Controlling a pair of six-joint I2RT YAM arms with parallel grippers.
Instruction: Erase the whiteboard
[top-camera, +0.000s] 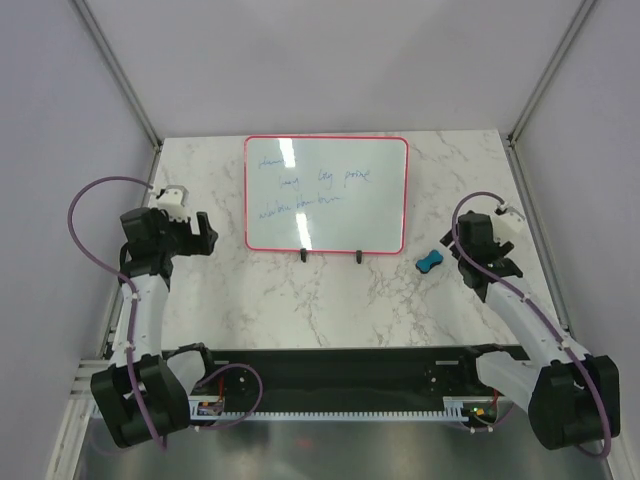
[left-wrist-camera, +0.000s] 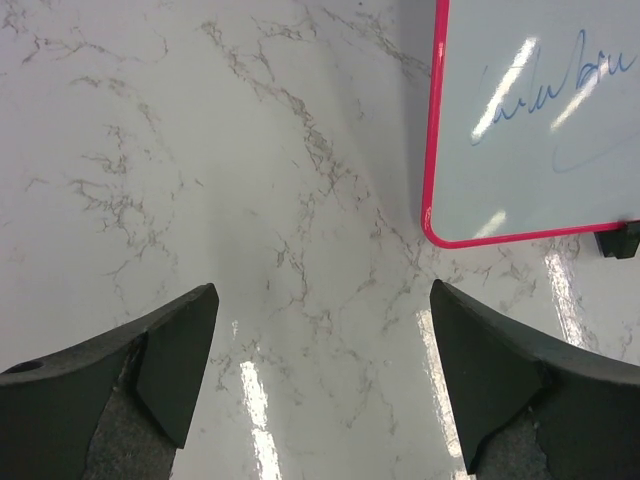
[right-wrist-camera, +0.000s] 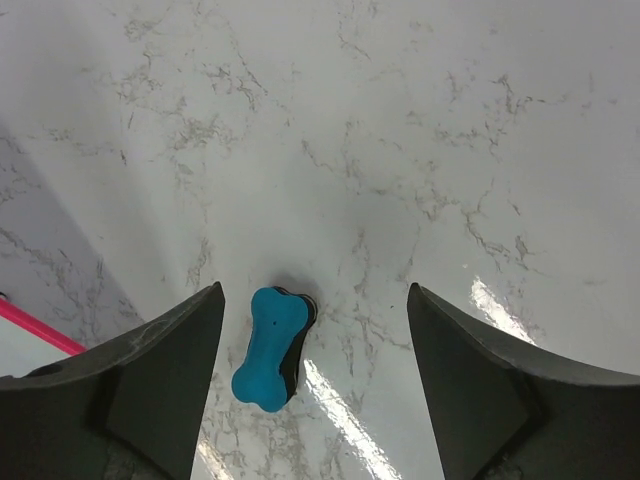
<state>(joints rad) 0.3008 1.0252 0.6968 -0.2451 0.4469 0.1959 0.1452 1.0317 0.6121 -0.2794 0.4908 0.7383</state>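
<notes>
The whiteboard (top-camera: 326, 195), white with a thin red frame and two black feet, stands at the back middle of the table with faint blue handwriting on it. In the left wrist view its lower left corner (left-wrist-camera: 530, 130) lies ahead to the right. My left gripper (top-camera: 207, 233) (left-wrist-camera: 323, 330) hovers open to the left of the board, with only bare marble between its fingers. My right gripper (top-camera: 478, 262) (right-wrist-camera: 315, 330) is open just right of a small blue bone-shaped eraser (top-camera: 430, 263) (right-wrist-camera: 270, 345). The eraser lies on the table between the fingers, nearer the left one, untouched.
The marble table (top-camera: 300, 300) is bounded by metal frame posts and grey walls at the left, right and back. A black foot of the board (left-wrist-camera: 622, 240) sits near the left gripper's path. The board's red edge (right-wrist-camera: 35, 328) shows at the left of the right wrist view.
</notes>
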